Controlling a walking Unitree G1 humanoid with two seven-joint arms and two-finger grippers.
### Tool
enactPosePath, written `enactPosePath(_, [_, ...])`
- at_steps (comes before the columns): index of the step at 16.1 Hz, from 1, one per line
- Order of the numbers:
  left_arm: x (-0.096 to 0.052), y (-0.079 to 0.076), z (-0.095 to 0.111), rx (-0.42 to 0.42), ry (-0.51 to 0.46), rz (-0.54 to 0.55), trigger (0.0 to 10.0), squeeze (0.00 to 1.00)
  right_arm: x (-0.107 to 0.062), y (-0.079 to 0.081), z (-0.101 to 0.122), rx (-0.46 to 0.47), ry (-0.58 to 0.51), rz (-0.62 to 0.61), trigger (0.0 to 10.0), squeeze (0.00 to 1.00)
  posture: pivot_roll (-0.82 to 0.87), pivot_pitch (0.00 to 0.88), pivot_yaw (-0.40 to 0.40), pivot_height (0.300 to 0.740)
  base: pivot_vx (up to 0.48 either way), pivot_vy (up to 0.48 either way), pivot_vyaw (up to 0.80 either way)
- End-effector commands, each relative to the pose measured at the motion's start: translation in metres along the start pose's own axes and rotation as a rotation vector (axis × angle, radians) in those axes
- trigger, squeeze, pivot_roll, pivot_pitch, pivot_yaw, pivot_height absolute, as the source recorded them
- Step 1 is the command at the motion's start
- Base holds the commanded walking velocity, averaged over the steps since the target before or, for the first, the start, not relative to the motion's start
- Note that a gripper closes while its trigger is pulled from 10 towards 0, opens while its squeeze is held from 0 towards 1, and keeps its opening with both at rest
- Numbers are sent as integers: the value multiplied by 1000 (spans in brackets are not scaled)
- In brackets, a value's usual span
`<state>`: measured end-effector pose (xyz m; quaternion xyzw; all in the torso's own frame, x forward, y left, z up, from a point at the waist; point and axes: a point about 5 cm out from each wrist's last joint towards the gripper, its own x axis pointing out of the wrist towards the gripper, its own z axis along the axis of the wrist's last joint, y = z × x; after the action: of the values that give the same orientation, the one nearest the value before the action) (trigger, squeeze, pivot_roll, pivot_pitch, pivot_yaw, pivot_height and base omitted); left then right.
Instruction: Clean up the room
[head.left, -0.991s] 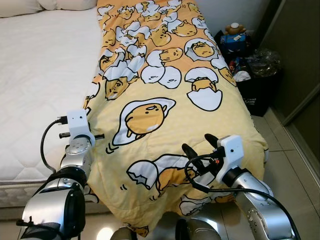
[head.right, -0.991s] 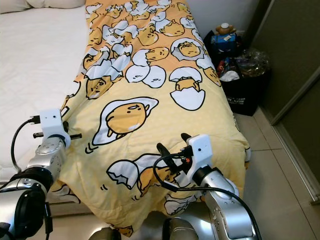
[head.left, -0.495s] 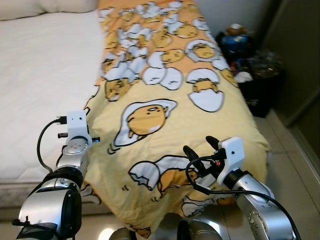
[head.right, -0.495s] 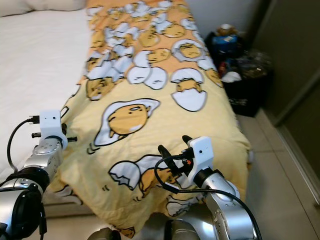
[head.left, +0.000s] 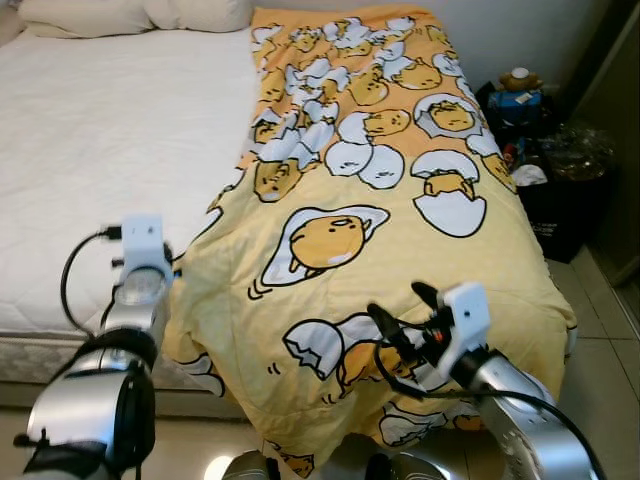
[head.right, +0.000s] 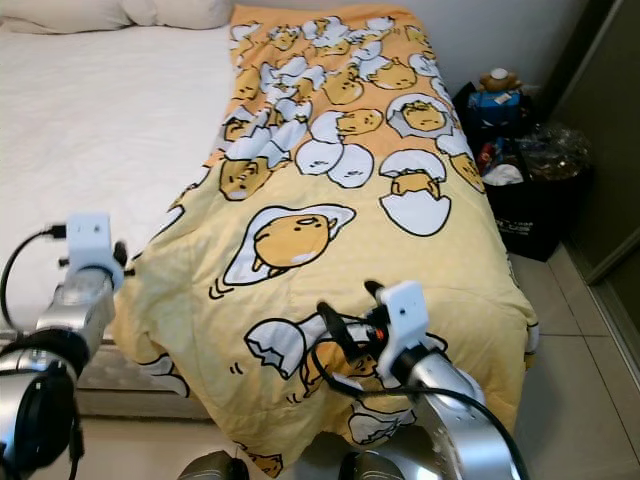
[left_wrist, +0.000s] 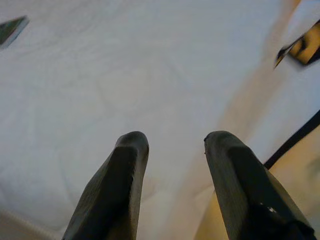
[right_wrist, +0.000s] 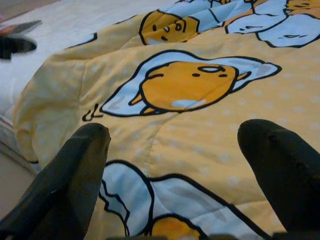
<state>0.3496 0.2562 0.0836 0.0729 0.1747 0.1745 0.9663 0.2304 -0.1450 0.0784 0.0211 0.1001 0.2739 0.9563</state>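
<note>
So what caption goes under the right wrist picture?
Open right gripper hovering over the yellow egg-print blanket.

- The bed (head.left: 90, 150) stretches ahead of the robot, with pillows (head.left: 130, 14) at its far end.
- A blanket (head.left: 400, 200) lies along the bed's right side, draping over the near foot edge and the right edge.
- The left end effector (left_wrist: 172, 145) sits over the mattress, just beside the blanket's left edge.
- The right end effector (head.left: 400, 305) rests above the blanket's near end.
- Right of the bed, bags (head.left: 545, 170) stand on the floor (head.left: 605, 360) by the wall.
</note>
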Motion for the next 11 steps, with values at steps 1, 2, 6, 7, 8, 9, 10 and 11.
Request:
enactPosePath(1, [2,-4,12,31,-27,-24,10000,0,-1,0,2,-1,0,2,10000,35,-196,42,43,740,0,0,0])
enactPosePath(2, [2,-6,17,38,-49,-26,10000,0,0,-2,2,5,-6,-14,10000,35,-196,42,44,740,0,0,0])
enactPosePath(6, [-3,-38,35,115,-183,-234,10000,0,4,-1,5,25,-44,-51,10000,31,-199,38,54,740,0,240,0])
enactPosePath(7, [-4,-44,37,146,-195,-269,10000,0,4,1,4,25,-45,-45,10000,31,-199,38,54,740,0,480,0])
enactPosePath(8, [-4,-44,37,149,-192,-272,10000,0,4,2,4,24,-46,-44,10000,31,-198,35,57,740,0,480,0])
enactPosePath(9, [-4,-45,35,169,-190,-278,10000,0,5,3,3,25,-50,-43,10000,31,-197,33,60,740,0,476,0])
enactPosePath(10, [-4,-45,34,165,-181,-280,10000,0,5,3,4,25,-53,-44,10000,31,-197,33,60,740,0,476,0])
enactPosePath(11, [-4,-45,32,168,-177,-291,10000,0,6,4,4,26,-55,-44,10000,31,-194,28,60,740,0,476,0])
